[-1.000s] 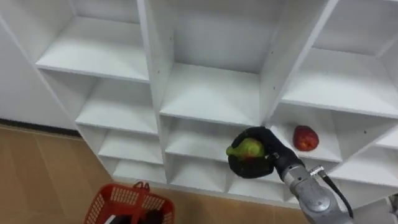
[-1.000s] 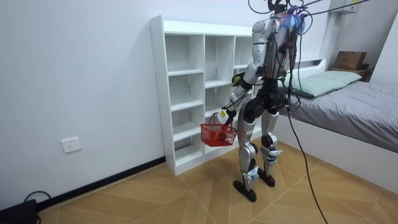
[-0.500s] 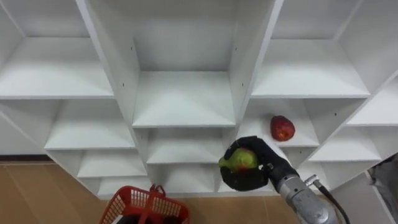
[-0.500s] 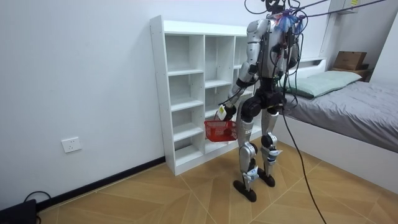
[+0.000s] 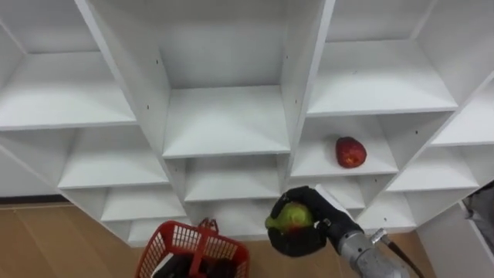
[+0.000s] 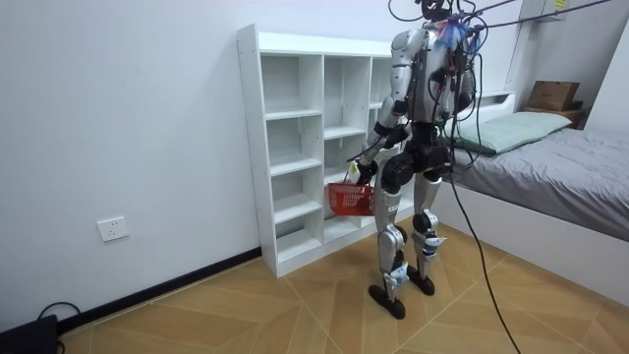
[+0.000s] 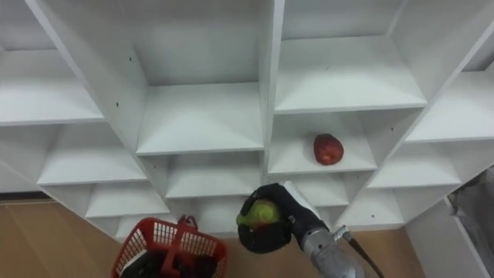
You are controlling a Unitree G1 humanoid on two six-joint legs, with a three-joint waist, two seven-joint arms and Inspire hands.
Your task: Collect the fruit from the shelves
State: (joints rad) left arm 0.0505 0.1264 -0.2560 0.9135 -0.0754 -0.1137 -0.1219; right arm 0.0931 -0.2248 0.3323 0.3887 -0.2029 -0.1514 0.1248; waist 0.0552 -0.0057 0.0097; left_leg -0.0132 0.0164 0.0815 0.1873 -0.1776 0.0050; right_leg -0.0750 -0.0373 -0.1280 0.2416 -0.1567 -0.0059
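Yr head cams look down, close, closet [image 5: 224, 123] at 12 o'clock; room cam stands far off, sharing it.

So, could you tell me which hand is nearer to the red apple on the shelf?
Right. The right hand, fingers curled round a green fruit, is below-left of the red apple; the left hand, carrying the red basket, hangs lower and farther left.

Readable text, labels, brands, numbers or signs: 0 on white closet [image 5: 224, 123], red basket [image 5: 176, 244], green fruit [image 5: 290, 218].
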